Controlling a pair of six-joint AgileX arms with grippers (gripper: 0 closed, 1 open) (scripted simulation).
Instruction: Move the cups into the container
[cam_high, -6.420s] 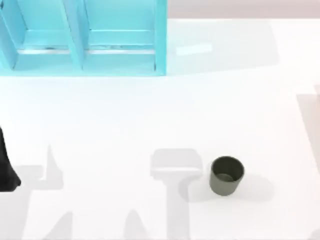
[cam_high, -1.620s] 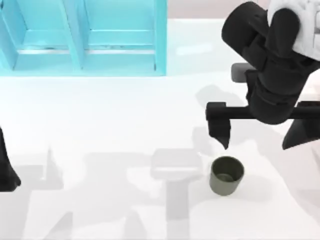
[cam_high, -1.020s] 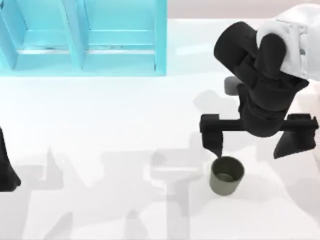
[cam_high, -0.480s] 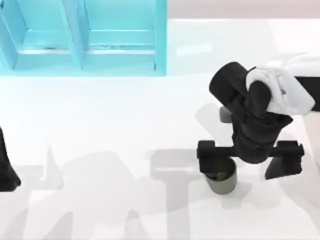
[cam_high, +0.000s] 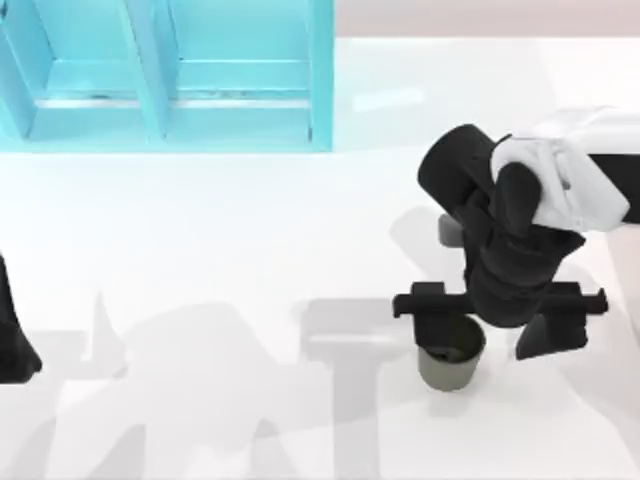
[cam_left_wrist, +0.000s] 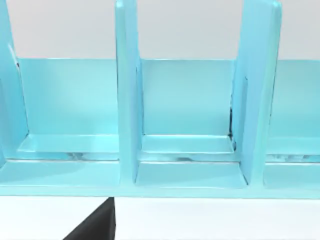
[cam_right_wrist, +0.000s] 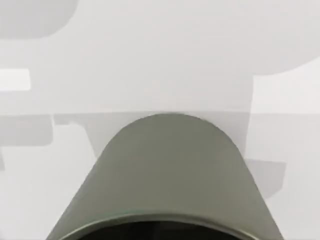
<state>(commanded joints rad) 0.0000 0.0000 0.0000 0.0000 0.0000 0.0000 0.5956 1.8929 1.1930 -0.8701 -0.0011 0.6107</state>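
Observation:
An olive-green cup (cam_high: 450, 372) stands upright on the white table at the front right. My right gripper (cam_high: 489, 330) hangs over it, open. One finger (cam_high: 430, 318) sits at the cup's left rim and the other finger (cam_high: 548, 336) is well off to the cup's right. Up close in the right wrist view, the cup (cam_right_wrist: 170, 175) shows its olive wall and rim. The turquoise container (cam_high: 170, 80) with upright dividers stands at the back left and also faces the left wrist camera (cam_left_wrist: 190, 150). My left arm (cam_high: 12, 335) is parked at the table's left edge.
The white table (cam_high: 220, 260) stretches bare between the container and the cup, crossed by grey shadows. The container's dividers (cam_left_wrist: 127, 100) form several open-fronted compartments.
My right arm came in from the back right and lowered onto the olive cup. In the last half second its fingers drew closer together. The cup has shifted slightly to the right.

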